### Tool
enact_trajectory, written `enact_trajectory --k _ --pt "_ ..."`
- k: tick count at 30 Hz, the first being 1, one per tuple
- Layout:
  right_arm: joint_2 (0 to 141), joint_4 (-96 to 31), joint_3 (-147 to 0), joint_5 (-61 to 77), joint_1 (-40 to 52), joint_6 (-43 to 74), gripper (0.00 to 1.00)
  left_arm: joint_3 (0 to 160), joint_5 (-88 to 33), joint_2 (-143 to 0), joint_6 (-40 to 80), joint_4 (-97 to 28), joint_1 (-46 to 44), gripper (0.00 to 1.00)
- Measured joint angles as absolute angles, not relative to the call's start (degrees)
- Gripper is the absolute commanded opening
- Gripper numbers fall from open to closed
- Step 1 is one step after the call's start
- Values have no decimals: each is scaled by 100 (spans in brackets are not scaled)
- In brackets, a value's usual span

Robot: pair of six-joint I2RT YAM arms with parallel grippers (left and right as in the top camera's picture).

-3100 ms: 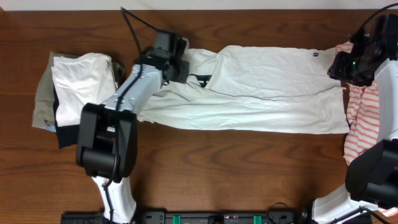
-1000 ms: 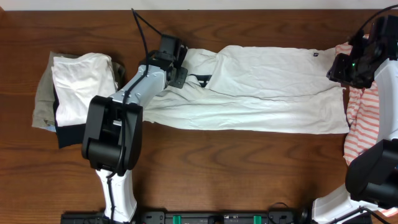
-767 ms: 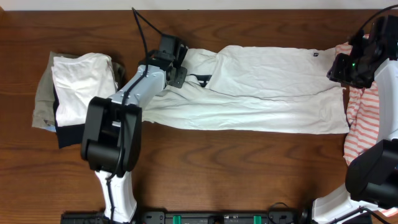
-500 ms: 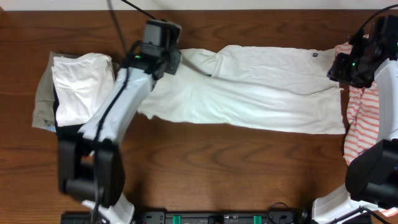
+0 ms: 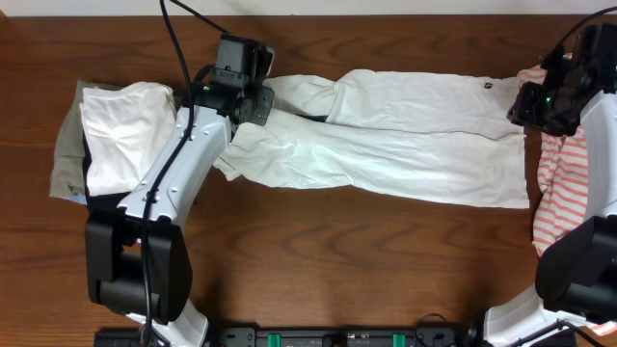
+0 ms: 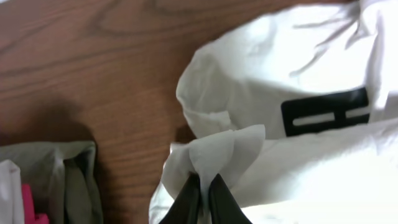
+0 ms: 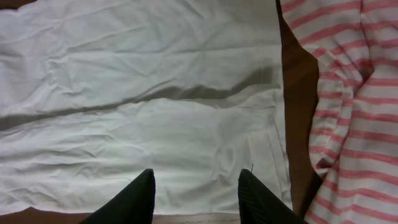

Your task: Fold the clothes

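Where the left tool meets the cloth, its two dark fingers are pressed together on a small raised fold of the white T-shirt, at the shirt's left end. A black block letter shows on the fabric just beyond the pinch. The shirt lies stretched sideways across the far half of the wooden table, wrinkled and folded lengthwise over itself.

At the shirt's other end the right tool hangs above the cloth with its fingers spread apart and nothing between them.

Left of the left tool is a pile with a folded white garment on top, a khaki garment showing at its left edge and a dark garment at its near edge. A coral-and-white striped garment lies rumpled just beside the shirt's right edge.
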State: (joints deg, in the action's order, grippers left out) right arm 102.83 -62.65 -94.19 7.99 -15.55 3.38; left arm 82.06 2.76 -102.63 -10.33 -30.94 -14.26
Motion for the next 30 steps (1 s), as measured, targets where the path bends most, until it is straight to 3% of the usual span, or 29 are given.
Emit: enact_trajectory --k 14,21,30 --pt "10283 -6263 -9417 799 -1555 338 42 8204 285 -10263 -1033 -3190 -1426 6" --pt "10283 -6248 -9415 799 -1555 338 42 8202 -419 -10263 -1028 -3854 -1426 6" --pt "10315 -6211 -9330 701 -1555 338 43 8202 -729 -10263 -1011 -3844 -1424 6"
